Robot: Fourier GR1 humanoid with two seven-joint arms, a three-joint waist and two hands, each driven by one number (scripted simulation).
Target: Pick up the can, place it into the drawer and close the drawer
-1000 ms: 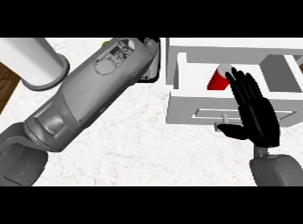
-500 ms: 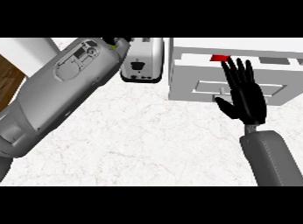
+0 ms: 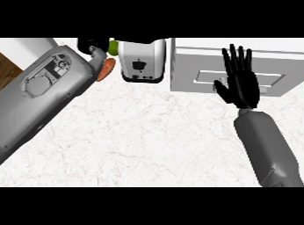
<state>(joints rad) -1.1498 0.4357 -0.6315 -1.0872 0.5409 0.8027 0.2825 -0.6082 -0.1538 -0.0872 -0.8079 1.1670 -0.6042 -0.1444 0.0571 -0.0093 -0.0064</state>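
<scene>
Right hand (image 3: 240, 84): fingers straight and spread, flat against the front of the white drawer (image 3: 200, 66), over its handle; nothing held. Drawer appears pushed in; can not visible. Left hand (image 3: 93, 44): mostly cut off by the picture's top edge, beyond its grey forearm at top left, finger state cannot be told. White toaster (image 3: 142, 59) just left of drawer, on marble counter (image 3: 154, 132)

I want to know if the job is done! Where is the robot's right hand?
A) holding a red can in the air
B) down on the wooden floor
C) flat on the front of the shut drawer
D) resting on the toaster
C: the right hand lies with straight fingers against the drawer front, which sits shut.
</scene>
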